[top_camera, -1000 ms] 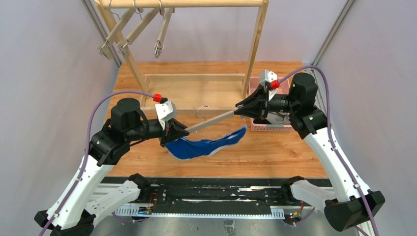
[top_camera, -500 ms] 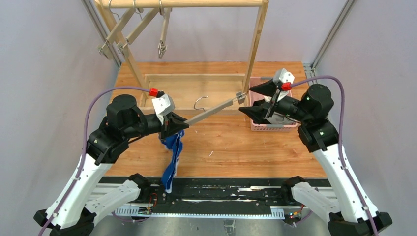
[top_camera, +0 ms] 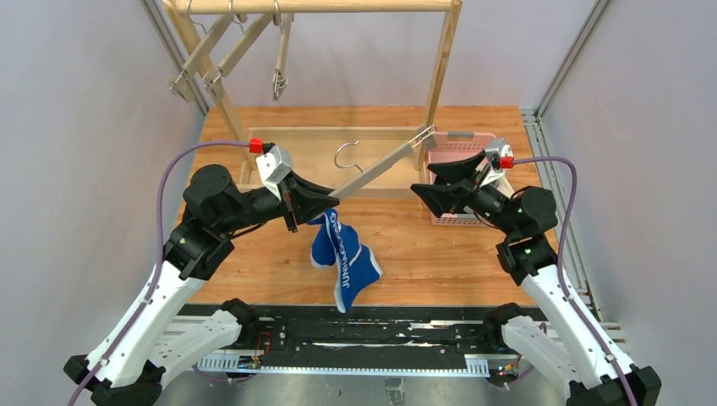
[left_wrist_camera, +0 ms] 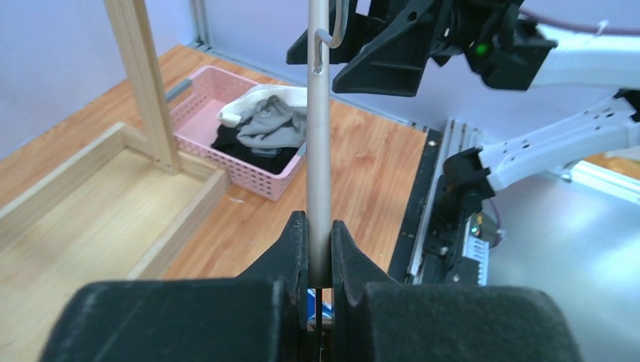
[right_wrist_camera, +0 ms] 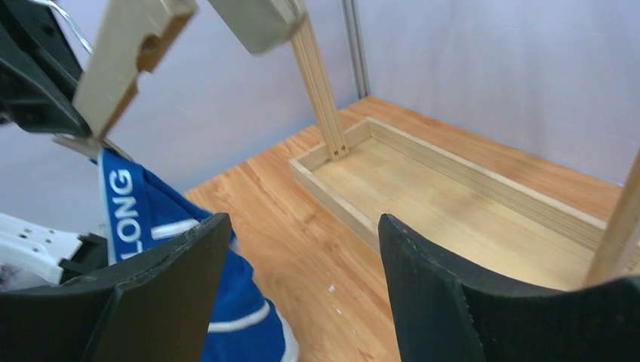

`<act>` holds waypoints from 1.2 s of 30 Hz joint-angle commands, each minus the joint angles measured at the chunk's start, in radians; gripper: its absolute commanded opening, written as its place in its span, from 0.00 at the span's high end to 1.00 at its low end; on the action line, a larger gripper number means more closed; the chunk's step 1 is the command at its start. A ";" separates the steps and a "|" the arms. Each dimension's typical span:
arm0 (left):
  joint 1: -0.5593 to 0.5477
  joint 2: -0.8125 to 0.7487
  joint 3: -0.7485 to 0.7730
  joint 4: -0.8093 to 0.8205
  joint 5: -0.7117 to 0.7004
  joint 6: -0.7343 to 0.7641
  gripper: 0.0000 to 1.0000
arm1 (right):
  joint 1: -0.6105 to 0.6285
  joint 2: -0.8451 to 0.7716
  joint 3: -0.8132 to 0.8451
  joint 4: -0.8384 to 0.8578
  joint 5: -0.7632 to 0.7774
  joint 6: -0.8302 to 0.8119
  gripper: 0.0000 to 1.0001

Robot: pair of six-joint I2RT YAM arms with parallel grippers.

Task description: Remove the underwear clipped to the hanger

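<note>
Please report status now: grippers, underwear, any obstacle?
Left gripper shut on hanger. Right gripper open, empty. Blue underwear hangs from hanger beside left gripper. No obstacle seen.

You're in a robotics lab cell here, not anybody's laundry room. Look around: blank pale walls close in on three sides, edged with bare aluminium rails. Your left arm and right arm, white and black, sit bolted to a black mounting rail at the near edge of a plain wooden counter. Purple cables loop off each wrist, and there's exposed wiring down by the bases. The only homely bits are staged props: a wooden rack, a pink basket of clothes, the hanger, the blue underwear.
</note>
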 commanded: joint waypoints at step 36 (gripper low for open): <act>-0.006 0.078 -0.230 0.681 0.021 -0.458 1.00 | 0.148 0.507 0.150 1.128 -0.066 0.613 0.41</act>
